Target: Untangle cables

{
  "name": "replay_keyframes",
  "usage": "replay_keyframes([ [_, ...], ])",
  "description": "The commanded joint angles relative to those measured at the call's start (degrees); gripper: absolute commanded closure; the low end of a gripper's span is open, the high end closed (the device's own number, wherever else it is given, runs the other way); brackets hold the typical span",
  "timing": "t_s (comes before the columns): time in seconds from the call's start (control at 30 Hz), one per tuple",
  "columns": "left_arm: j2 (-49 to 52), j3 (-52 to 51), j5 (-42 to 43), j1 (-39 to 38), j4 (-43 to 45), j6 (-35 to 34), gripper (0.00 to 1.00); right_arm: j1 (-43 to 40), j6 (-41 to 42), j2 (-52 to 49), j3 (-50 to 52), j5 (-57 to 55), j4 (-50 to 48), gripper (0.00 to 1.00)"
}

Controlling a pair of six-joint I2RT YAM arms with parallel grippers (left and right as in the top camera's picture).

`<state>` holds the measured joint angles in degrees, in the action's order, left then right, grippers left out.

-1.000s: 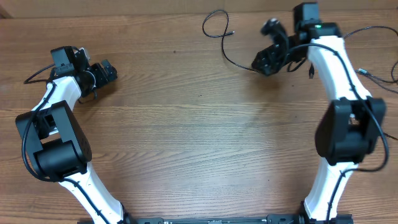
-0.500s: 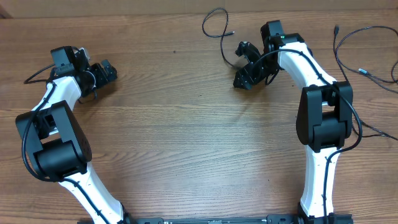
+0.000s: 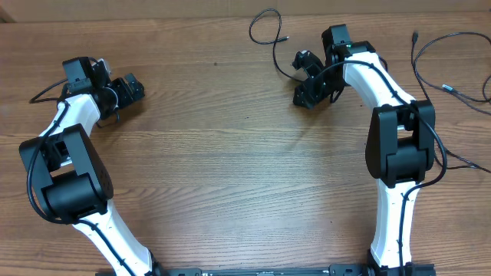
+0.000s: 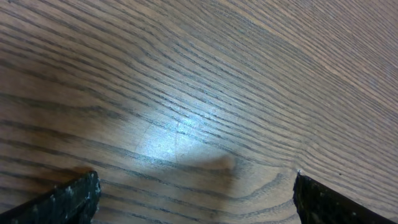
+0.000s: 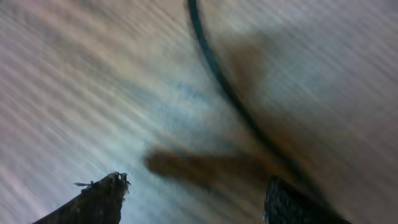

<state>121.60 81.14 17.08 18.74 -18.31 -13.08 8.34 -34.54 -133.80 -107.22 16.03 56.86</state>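
Near the left edge of the overhead view, the left hand sits low over the wooden worktop. Its wrist view shows the hand spread wide, one dark fingertip in each lower corner and only bare wood grain between them.

At the upper middle of the overhead view lies the looped cable. It is thin, black and limp. It curls into one open loop near the top edge, with a small plug end pointing right. From the loop it trails down towards the right hand. No knot shows in it.

The right hand is only partly open, and the cable's lower stretch reaches the gap between its fingers. In the blurred right wrist view the same cable runs as a dark line from the top of the frame to the lower right. It passes close by the right-hand fingertip; whether it touches is unclear.

At the upper right of the overhead view, well apart from the loop, lie a second cable and a third cable. Each is thin and black with a small plug end showing, and both run off the right edge.

Count: two arms, two hands and three thin cables in view
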Motion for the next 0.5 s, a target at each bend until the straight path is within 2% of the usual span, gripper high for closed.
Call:
replay_keyframes([
  [0.0, 0.1, 0.1, -1.2, -0.2, -0.5, 1.1, 0.01, 0.0, -4.8, -0.4, -1.1, -0.7, 5.0, 0.35],
  [0.07, 0.1, 0.1, -1.2, -0.2, -0.5, 1.1, 0.00, 0.0, -5.0, -0.2, -3.3, -1.7, 10.3, 0.38],
  [0.17, 0.1, 0.1, -1.2, -0.2, -0.5, 1.1, 0.00, 0.0, -5.0, 0.4, -7.3, -2.9, 14.2, 0.31],
  [0.47, 0.1, 0.1, -1.2, -0.2, -0.5, 1.1, 0.00, 0.0, -4.9, 0.4, -9.0, -4.4, 7.6, 0.24],
])
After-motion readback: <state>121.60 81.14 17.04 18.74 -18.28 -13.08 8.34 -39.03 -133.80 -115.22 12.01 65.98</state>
